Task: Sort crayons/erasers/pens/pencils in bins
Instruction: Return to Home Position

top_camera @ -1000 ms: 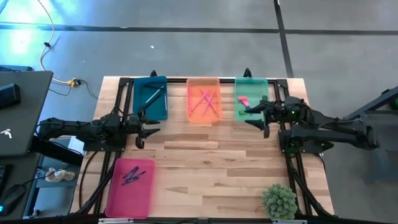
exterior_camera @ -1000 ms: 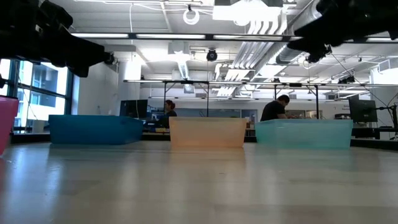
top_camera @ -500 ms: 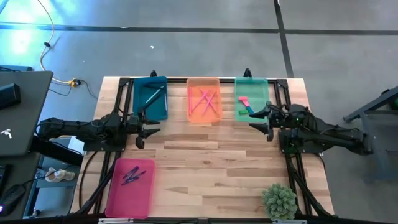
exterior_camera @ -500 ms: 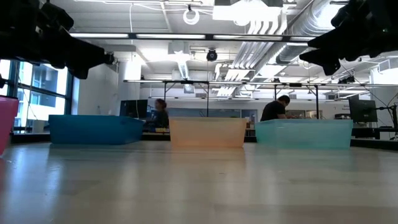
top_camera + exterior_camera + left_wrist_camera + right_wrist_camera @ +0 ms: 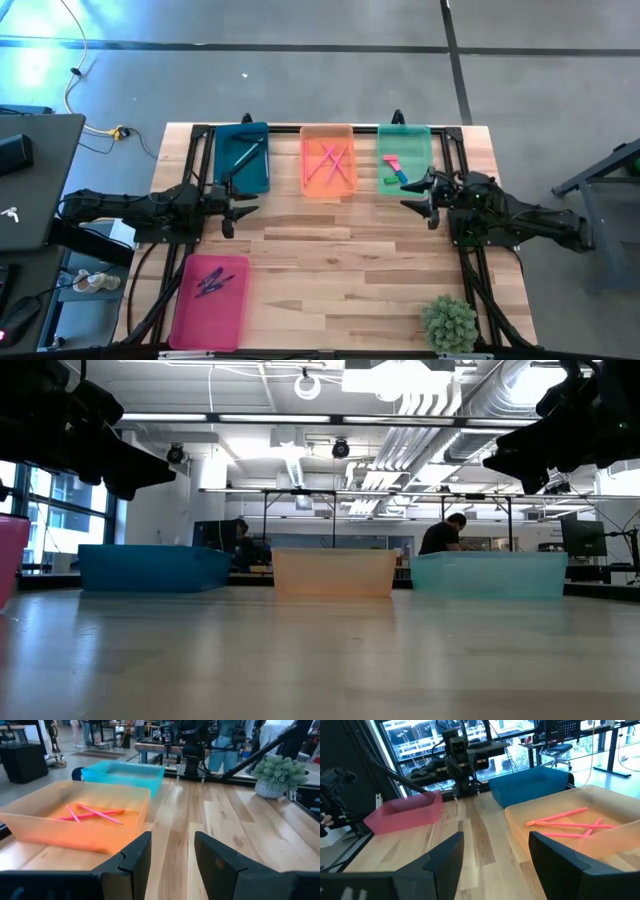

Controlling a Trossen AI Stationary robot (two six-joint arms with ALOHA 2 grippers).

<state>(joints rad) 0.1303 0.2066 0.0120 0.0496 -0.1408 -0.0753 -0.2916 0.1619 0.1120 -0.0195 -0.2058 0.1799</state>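
**At both table edges: grippers empty, jaws apart**

1. Left gripper [image 5: 238, 207]: fingers partly open, nothing between them. It hangs over the table's [image 5: 340, 260] left side, just in front of the blue bin [image 5: 235, 178], clear of it. Its wrist view confirms this: both fingers [image 5: 135, 857] show apart over bare wood.

2. Right gripper [image 5: 418, 198]: fingers wide apart, holding nothing. It sits at the near edge of the green bin [image 5: 412, 140], on the table's right side, pointing toward the left arm. Its own fingers [image 5: 445, 857] frame bare boards.

3. Low view: both arms are raised above the board, one dark mass at each upper corner. Nothing touches the surface between them.

4. Erasers [image 5: 392, 163]: they lie in the green bin, one pink-red, with a green and a blue one beside it near the front wall.

5. Orange bin [image 5: 320, 140]: it stands between the blue and green bins in the far row and holds crossed pink sticks [image 5: 333, 165].

6. Blue bin: thin pale sticks [image 5: 248, 155] lie inside.

7. Pink bin [image 5: 205, 320]: it stands alone at the near left corner, well apart from the others, with dark sticks [image 5: 213, 282] in its far half.

8. Surroundings: a small plant [image 5: 448, 322] stands at the near right corner. A person [image 5: 440, 536] is seated in the room behind the table.
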